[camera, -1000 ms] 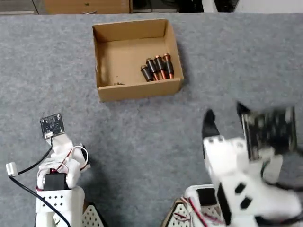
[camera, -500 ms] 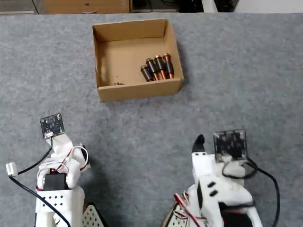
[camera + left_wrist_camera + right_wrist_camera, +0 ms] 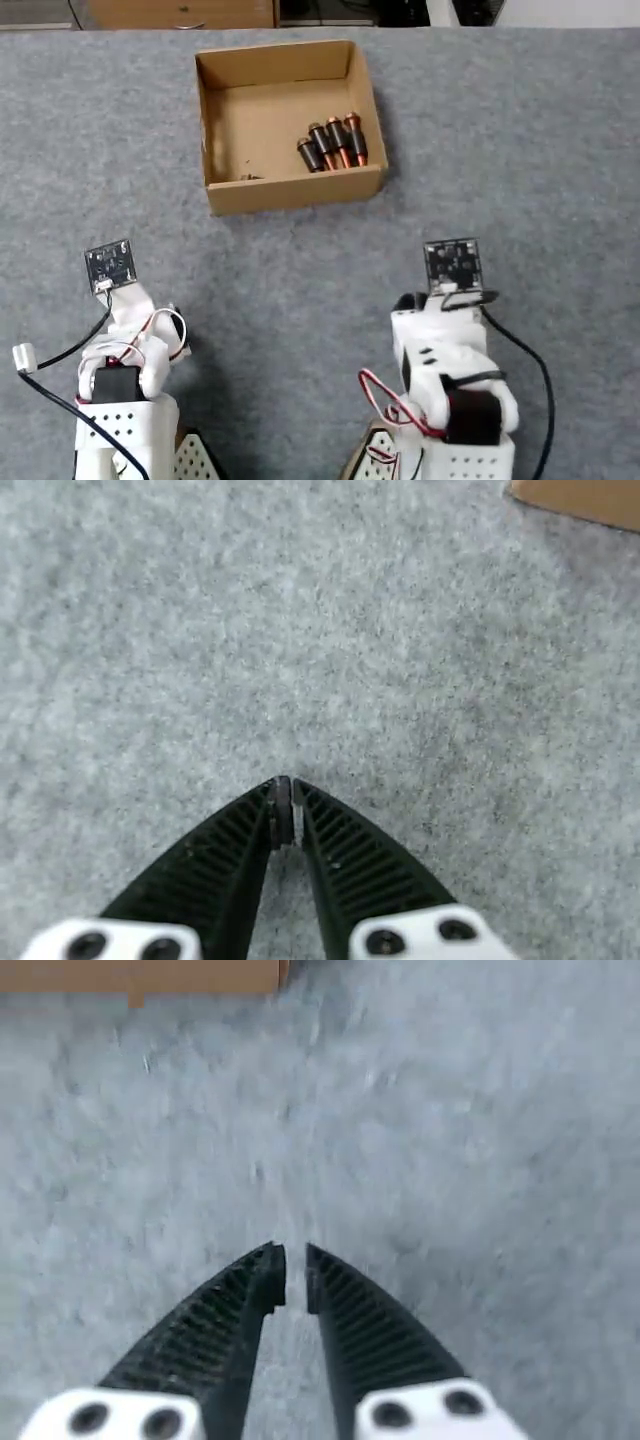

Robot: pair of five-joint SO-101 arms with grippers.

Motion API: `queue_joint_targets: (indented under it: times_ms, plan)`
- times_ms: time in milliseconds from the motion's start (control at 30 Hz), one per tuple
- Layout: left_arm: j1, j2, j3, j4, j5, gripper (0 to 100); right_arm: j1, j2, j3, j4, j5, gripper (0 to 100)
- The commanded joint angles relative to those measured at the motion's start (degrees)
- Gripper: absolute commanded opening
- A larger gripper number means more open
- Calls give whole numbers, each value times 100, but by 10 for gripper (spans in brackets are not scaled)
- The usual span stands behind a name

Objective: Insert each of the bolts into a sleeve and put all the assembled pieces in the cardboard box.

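The grey carpet-like table spreads across the whole high view. On it, in the upper middle of the frame, sits the open cardboard box, a little to the left of centre. A corner of it shows at the upper right of the left wrist view, and a strip of it along the upper left of the right wrist view.

The two white arms sit folded near the lower edge of the high view, well apart from the box. The right arm is at the lower right, with a black cable looping off its side. The left arm is at the lower left. Each carries a small dark circuit board at its tip, one at and one at.

The left gripper hangs over bare carpet with its black ribbed fingers pressed together at the tips, holding nothing. The right gripper is also above bare carpet. Its tips stand a sliver apart with nothing between them.

Four assembled pieces, dark sleeves with copper-coloured bolts, lie side by side in the lower right part of the box floor, close to the right wall.
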Motion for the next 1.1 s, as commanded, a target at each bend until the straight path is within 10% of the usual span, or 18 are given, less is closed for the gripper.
queue_joint_targets:
  times_ms: [0, 1067]
  plan:
    - [9, -40, 62, 18, -62, 18, 75, -629, 488, -141, 44, 51]
    - [9, -40, 62, 18, -62, 18, 75, -620, 1305, -360, 18, 53]
